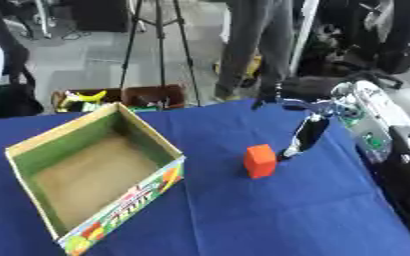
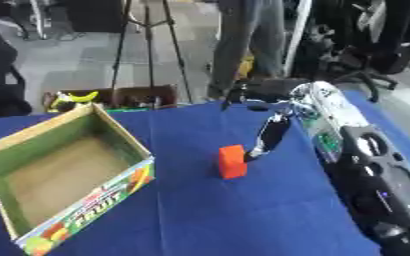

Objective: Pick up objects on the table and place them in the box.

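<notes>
Right hand (image 1: 306, 136) reaching in nearly level beside orange block (image 1: 260, 161) on blue worktop (image 1: 243, 210), fingers straight-ish, holding nothing. Box (image 1: 86, 175) sits left, empty.

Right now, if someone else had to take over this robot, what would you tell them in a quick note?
Right hand: reaching in nearly level from the right, thumb right beside the orange block; whether it touches the block, or how the fingers are set, I cannot tell.
Left hand: not in view.
Block: upright on the blue table, right of the box.
Box: open, nothing inside.
Done: nothing placed yet.
Left: grasp the block, carry it left, put it in the box.
</notes>
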Action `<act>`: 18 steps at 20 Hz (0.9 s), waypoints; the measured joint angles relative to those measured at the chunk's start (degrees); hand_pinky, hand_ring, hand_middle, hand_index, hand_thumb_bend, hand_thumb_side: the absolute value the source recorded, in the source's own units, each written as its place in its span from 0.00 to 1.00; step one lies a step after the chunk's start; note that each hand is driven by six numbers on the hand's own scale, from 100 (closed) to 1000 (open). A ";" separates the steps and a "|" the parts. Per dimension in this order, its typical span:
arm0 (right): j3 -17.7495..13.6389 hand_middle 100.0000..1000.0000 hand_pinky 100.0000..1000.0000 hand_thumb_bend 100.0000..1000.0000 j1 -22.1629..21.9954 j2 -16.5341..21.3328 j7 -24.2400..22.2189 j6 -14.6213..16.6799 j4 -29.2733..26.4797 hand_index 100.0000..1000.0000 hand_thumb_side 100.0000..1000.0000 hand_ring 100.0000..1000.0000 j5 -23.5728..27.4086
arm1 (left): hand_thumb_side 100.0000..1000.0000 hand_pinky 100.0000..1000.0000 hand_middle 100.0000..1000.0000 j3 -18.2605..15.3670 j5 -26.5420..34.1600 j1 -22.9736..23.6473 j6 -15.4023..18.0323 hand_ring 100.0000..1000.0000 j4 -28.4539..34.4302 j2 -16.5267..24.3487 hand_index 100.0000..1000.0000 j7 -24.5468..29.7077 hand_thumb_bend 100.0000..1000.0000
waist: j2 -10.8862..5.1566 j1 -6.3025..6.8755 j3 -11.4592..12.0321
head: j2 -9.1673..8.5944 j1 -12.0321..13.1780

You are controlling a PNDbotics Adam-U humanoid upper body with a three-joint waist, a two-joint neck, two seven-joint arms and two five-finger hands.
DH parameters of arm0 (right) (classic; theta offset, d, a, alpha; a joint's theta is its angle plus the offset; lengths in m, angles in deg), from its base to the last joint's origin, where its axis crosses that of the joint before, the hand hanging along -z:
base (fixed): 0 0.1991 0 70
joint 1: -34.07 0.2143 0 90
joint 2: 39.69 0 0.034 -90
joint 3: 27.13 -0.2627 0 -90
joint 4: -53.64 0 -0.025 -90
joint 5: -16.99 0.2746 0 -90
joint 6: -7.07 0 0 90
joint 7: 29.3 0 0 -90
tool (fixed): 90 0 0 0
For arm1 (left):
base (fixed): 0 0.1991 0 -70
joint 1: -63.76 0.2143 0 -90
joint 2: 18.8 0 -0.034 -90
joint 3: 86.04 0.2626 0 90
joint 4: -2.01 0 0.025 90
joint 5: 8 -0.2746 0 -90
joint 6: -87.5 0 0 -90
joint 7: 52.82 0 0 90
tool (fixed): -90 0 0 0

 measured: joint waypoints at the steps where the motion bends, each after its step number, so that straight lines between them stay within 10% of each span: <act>1: 0.16 0.82 0.85 0.62 0.00 -0.17 0.05 0.05 0.29 0.87 0.25 0.90 -0.34 | 0.79 0.31 0.61 0.00 0.00 -0.02 -0.01 0.55 0.00 0.00 0.89 0.01 0.32 | 0.03 -0.02 0.01 | -0.03 -0.02; 18: 0.84 0.82 0.82 0.61 -0.73 -2.34 0.63 0.63 4.99 0.87 0.24 0.90 -5.22 | 0.79 0.31 0.61 0.00 0.00 -0.23 -0.07 0.55 0.00 -0.02 0.89 0.08 0.32 | 0.43 0.06 0.81 | -0.53 -0.74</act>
